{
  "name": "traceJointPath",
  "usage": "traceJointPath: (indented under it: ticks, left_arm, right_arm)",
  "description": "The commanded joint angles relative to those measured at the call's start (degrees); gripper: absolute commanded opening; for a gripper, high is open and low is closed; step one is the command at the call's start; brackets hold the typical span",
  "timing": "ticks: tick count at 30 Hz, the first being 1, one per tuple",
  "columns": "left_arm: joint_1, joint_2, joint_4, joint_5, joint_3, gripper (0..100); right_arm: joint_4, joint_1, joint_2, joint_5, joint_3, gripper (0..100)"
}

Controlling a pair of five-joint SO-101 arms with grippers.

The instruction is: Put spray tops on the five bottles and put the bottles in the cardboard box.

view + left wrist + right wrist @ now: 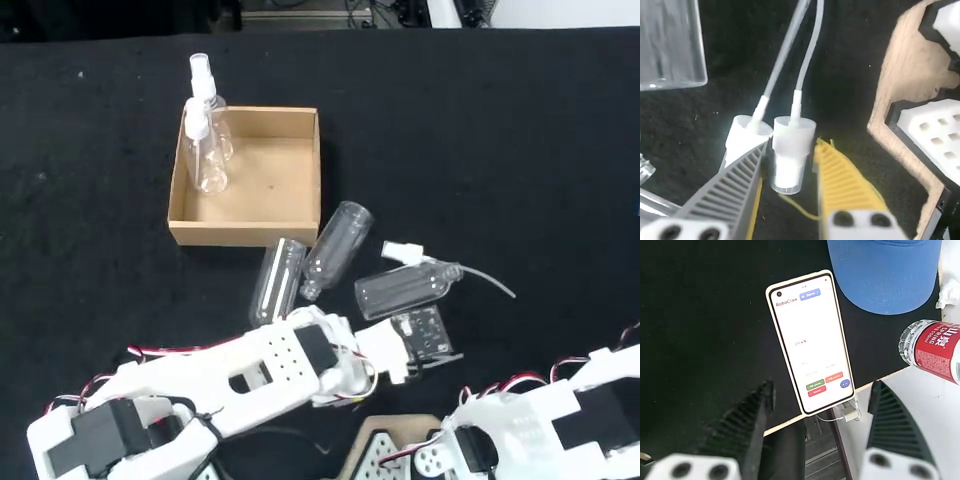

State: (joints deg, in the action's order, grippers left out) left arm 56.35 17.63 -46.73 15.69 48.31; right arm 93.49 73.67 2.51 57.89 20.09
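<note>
The cardboard box [270, 190] holds two capped bottles [208, 150] leaning in its far left corner. Three uncapped clear bottles lie on the black table in front of it: one [277, 280], one [337, 250] and one [405, 288]. A loose spray top [403, 252] lies beside the last bottle, and a thin tube [490, 280] trails past that bottle's neck. My left gripper [425, 340] [790, 170] is low at the table and open, its fingers closely straddling a white spray top [788, 155]. A second spray top [745, 137] lies against it. My right gripper [820, 400] is open with nothing between its fingers.
The right arm [540, 420] rests at the near right edge. Its wrist view looks down on a phone [810, 340], a blue cap [885, 270] and a red-labelled bottle [935, 347]. A wooden arm base [900, 100] lies close beside the left gripper.
</note>
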Motion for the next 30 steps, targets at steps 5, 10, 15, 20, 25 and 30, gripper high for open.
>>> traceJointPath:
  ticks: [5,10,15,20,25,30]
  left_arm:
    - [1.1,0.4,0.6,0.2,2.4,15]
    - [0.7,0.4,1.1,0.4,3.4,23]
    - [1.2,0.4,3.2,0.1,2.7,20]
    - [0.9,0.4,5.2,0.0,1.0,19]
    - [1.3,0.4,4.9,0.0,2.5,19]
    - [1.6,1.1,2.9,0.0,2.8,11]
  right_arm:
    - [-1.3,-1.1,-3.8,0.5,0.6,27.6]
    - [-1.3,-1.3,-3.8,0.4,0.5,27.6]
    - [-1.3,-1.3,-3.8,0.4,0.5,27.6]
    - [-1.3,-1.1,-3.8,0.4,0.4,27.6]
    - [-1.3,-0.8,-3.8,0.4,0.9,27.6]
    - [-1.3,-1.0,-3.8,0.4,0.9,27.6]
